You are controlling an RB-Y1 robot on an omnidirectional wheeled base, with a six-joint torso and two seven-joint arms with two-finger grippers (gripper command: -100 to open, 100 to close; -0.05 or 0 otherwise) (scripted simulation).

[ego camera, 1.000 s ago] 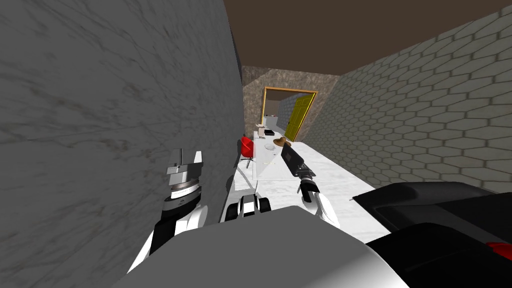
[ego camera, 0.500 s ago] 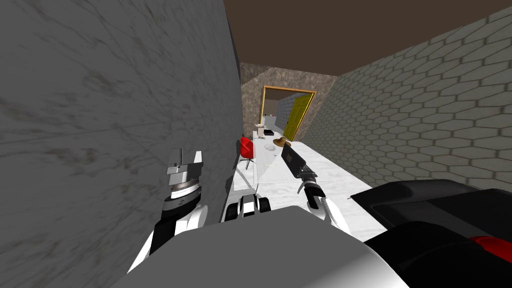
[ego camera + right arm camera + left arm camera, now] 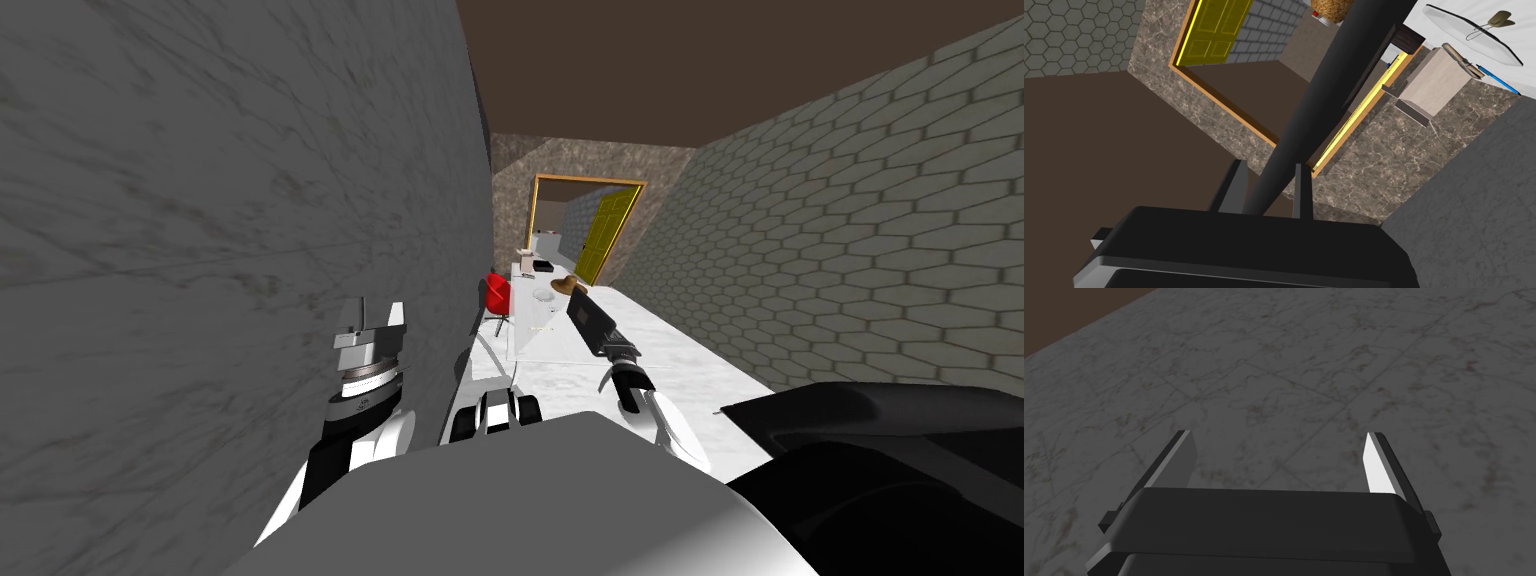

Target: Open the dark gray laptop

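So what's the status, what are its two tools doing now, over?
Right tool shut on the dark laptop, held up edge-on. Left tool open, empty, facing the grey marbled wall. Nothing seen blocking the laptop, over.

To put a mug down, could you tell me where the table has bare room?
Bare: near end of the table, between the plate and its edge, beside the laptop in the right gripper. Crowded: far end, around the hat.
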